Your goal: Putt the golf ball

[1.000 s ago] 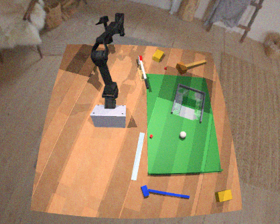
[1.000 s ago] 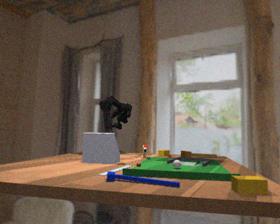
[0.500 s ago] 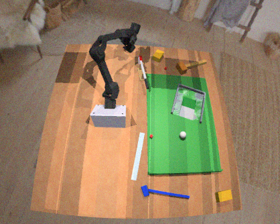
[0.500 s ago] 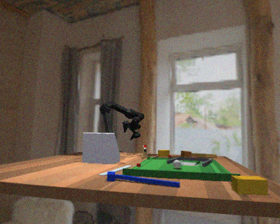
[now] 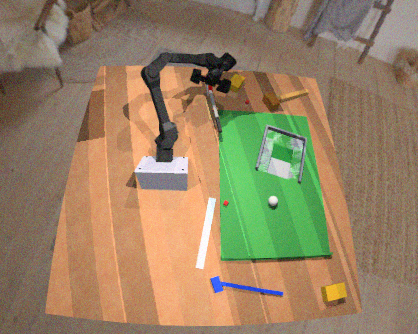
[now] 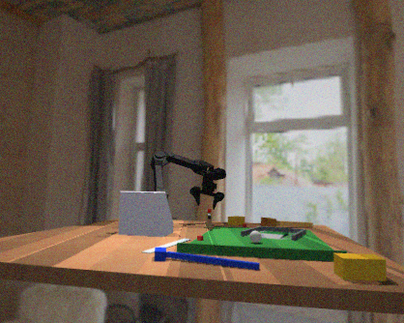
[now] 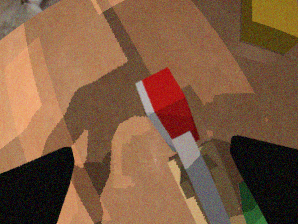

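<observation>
The red putter [image 5: 214,110] [image 6: 209,218] [image 7: 204,184] is near the table's back edge, left of the green mat's far corner. Its red end shows between and beyond the fingers in the wrist view, with a grey and white shaft. My gripper [image 5: 210,81] [image 6: 207,206] [image 7: 153,151] is open and empty, above the putter's red end. The white golf ball [image 5: 273,201] [image 6: 255,237] rests on the green mat [image 5: 242,240] [image 6: 277,251]. Behind it a grey-edged frame [image 5: 303,160] [image 6: 298,234] surrounds a green patch with a white panel at its near side.
A blue club [image 5: 252,288] [image 6: 210,259] lies in front of the mat. Yellow blocks stand at the near right [image 5: 334,292] [image 6: 360,267] and far back [image 5: 237,82]. An orange-brown mallet [image 5: 272,101] lies behind the mat, a white strip [image 5: 206,233] left of it.
</observation>
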Controlling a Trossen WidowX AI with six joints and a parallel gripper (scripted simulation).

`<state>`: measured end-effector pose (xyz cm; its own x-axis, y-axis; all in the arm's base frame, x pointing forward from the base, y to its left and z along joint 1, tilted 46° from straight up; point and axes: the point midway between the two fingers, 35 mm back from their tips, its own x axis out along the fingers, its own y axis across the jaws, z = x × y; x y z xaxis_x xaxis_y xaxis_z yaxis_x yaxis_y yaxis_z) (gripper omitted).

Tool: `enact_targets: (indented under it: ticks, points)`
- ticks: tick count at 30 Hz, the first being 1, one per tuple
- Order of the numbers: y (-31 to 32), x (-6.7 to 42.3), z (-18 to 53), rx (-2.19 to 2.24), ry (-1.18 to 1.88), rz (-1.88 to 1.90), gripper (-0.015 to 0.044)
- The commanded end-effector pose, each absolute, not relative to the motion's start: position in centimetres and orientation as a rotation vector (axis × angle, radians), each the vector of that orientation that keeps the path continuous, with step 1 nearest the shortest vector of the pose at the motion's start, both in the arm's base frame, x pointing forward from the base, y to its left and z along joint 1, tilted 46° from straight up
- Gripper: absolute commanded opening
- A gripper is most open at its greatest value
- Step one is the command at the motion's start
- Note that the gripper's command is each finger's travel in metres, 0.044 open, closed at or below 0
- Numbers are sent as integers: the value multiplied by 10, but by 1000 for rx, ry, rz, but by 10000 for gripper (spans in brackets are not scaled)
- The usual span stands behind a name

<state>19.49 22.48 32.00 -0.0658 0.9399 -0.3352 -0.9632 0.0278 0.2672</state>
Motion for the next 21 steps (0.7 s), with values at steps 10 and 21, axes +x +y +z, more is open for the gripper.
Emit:
enact_targets:
  ticks: [10,21]
  points:
    - [134,244,212,-439,392,1522,440]
    - [83,242,176,-529,281,1569,440]
